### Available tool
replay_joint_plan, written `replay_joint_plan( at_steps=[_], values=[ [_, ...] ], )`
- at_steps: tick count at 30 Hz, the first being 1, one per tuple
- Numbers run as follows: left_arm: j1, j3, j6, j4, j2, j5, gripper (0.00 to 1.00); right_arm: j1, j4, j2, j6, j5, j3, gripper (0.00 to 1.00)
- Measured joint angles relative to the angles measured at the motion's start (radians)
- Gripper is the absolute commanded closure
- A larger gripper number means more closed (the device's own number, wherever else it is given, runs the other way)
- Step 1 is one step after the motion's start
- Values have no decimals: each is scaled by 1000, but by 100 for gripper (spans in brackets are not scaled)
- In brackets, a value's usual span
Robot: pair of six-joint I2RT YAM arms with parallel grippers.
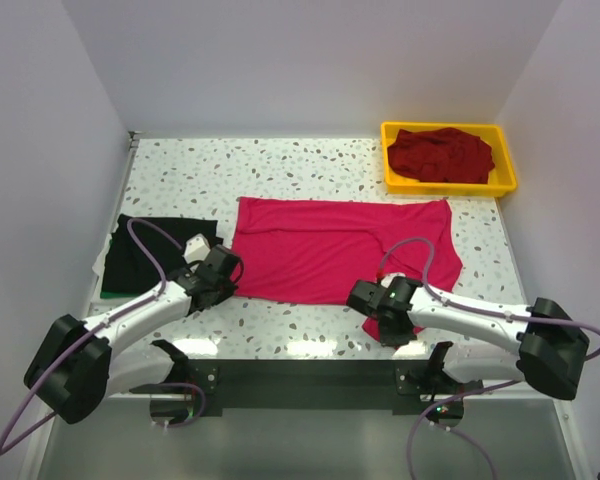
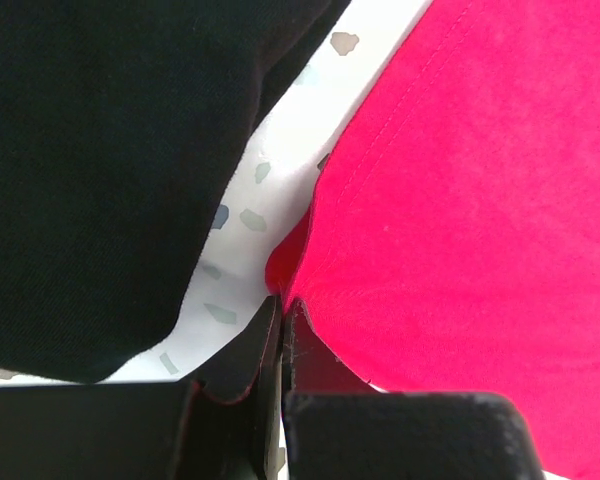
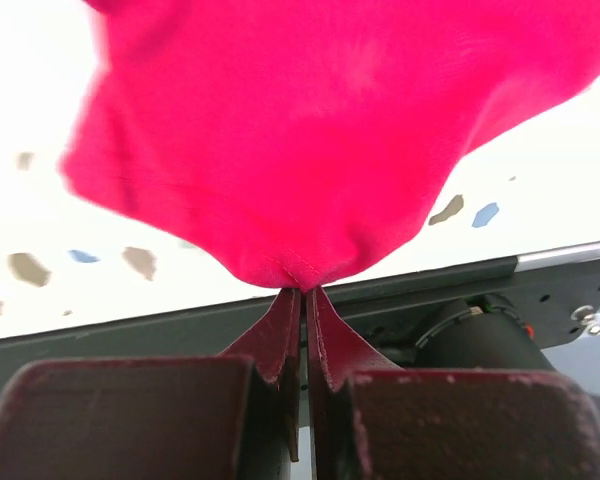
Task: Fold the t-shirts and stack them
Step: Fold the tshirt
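The bright pink-red t-shirt lies spread flat in the middle of the table. My left gripper is shut on its near left corner, low on the table. My right gripper is shut on its near right corner, which bunches at the fingertips, just above the table's near edge. The black t-shirt lies folded at the left, close beside my left gripper; it also fills the left of the left wrist view. The dark maroon t-shirt lies crumpled in the tray.
A yellow plastic tray stands at the back right corner. White walls close the table on three sides. The black mounting rail runs along the near edge, also in the right wrist view.
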Motion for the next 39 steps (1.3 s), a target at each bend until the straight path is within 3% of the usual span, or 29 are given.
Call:
replay_joint_plan(
  at_steps=[8, 13, 22, 39],
  values=[
    [2, 6, 25, 2, -19, 3, 100, -17, -149, -22, 4, 169, 187, 100],
    [22, 52, 53, 27, 5, 15, 100, -130, -167, -22, -70, 244, 260, 100],
    [91, 153, 108, 91, 119, 51, 100, -350, -55, 15, -298, 286, 346, 100],
    [195, 383, 187, 151, 364, 99, 100, -633, 227, 303, -568, 291, 591, 100]
  ],
)
